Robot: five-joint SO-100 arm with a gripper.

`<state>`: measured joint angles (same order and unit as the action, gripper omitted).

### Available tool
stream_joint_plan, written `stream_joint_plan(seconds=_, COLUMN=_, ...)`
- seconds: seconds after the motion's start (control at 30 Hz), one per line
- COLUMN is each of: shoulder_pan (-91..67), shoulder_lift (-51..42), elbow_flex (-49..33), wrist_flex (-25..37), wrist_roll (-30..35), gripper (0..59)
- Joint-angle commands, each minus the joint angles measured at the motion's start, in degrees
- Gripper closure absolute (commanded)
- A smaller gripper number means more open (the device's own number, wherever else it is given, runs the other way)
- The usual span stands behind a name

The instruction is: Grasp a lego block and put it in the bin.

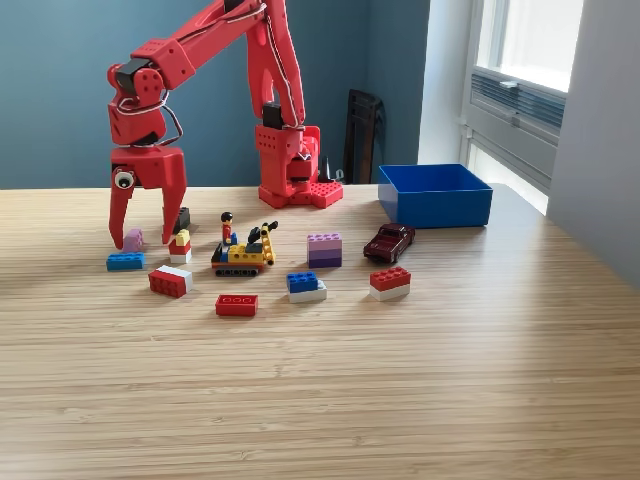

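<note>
My arm is all red printed plastic with black servos at the joints, a perforated red base, thin cable looped at the wrist, googly eye on my end effector.

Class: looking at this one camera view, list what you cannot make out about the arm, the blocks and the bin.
- Bin floor: hidden by its near wall in the exterior view.
- Black block: partly covered by a finger of the gripper.
- Pink block: between the fingers; contact cannot be judged.
- Arm's top: cut by the upper edge.
</note>
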<state>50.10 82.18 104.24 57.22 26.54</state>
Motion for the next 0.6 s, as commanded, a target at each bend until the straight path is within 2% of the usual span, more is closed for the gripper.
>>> stream_joint_plan(seconds=0.03, shoulder_pan=-0.3, shoulder_lift=0.0, elbow_flex=-4.3, wrist_flex=0.4, wrist_roll=0.3, gripper=42.5)
stream_joint_plan(seconds=0.27, shoulder_pan=-0.4, shoulder_lift=0.0, elbow_flex=-4.1, wrist_flex=0.4, wrist_roll=-0.8, gripper=58.5)
stream_joint_plan(seconds=0.43, shoulder_pan=-0.4, shoulder_lift=0.0, elbow_flex=-3.4, wrist_flex=0.8, wrist_roll=-0.7, gripper=58.5)
stream_joint_plan(seconds=0.6, shoulder_pan=-0.5, shoulder_lift=0.5, elbow_flex=-4.3, wrist_flex=4.1, wrist_roll=-1.8, gripper=58.5)
